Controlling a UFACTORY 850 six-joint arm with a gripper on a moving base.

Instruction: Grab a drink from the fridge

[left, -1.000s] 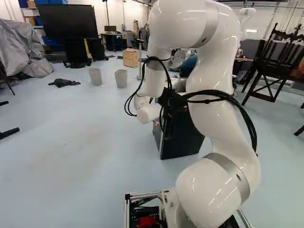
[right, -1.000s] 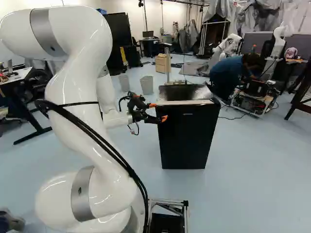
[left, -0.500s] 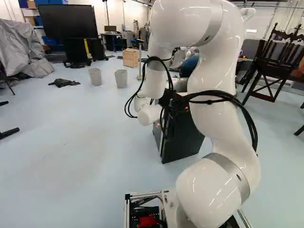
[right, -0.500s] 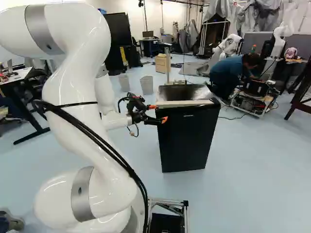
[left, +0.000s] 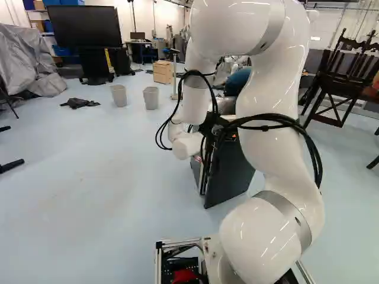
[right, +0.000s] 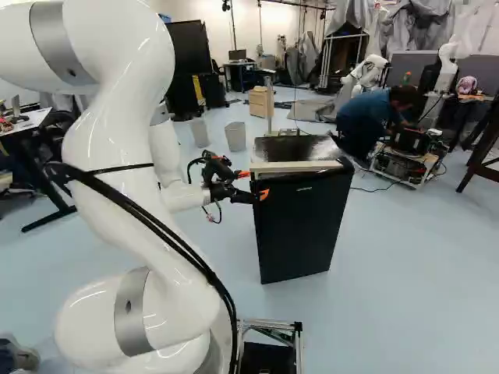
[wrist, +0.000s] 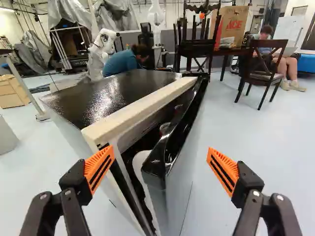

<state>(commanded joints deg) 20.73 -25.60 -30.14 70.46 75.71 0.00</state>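
Nearest us, the arm [right: 125, 156] rises in smooth, glossy white curves, with silver bands at its joints and slack black cables [left: 278, 119] looped along it. At its end, our black gripper [right: 253, 185] is at the upper part of the fridge [right: 300, 218], on the side toward the arm. From the wrist we see its two fingers spread wide, with nothing clasped between their ribbed orange pads [wrist: 100, 167]. The edge of the fridge's door [wrist: 172, 162] stands in the space between them: one pad is by the pale front frame, the other out past the door's outer face. Whether either pad touches, we cannot tell.

The door is ajar. Through the narrow gap just ahead of the gripper we make out small, round, reddish shapes [wrist: 165, 129] — perhaps drinks, but too hidden to name. The fridge is a boxy upright, its top [wrist: 113, 93] black, shiny and mottled with reflections, with a flat cream strip [wrist: 140, 110] along the front edge. It stands on a smooth, pale blue floor [left: 106, 195].

Farther off are two tapering grey bins [right: 235, 136], then a square-cornered cabinet [right: 259, 101] of light wood. Beyond the fridge we see dark wooden chairs [wrist: 261, 64], another robot [wrist: 103, 44] in white, and crumpled grey sheeting [wrist: 115, 14] hanging in folds.
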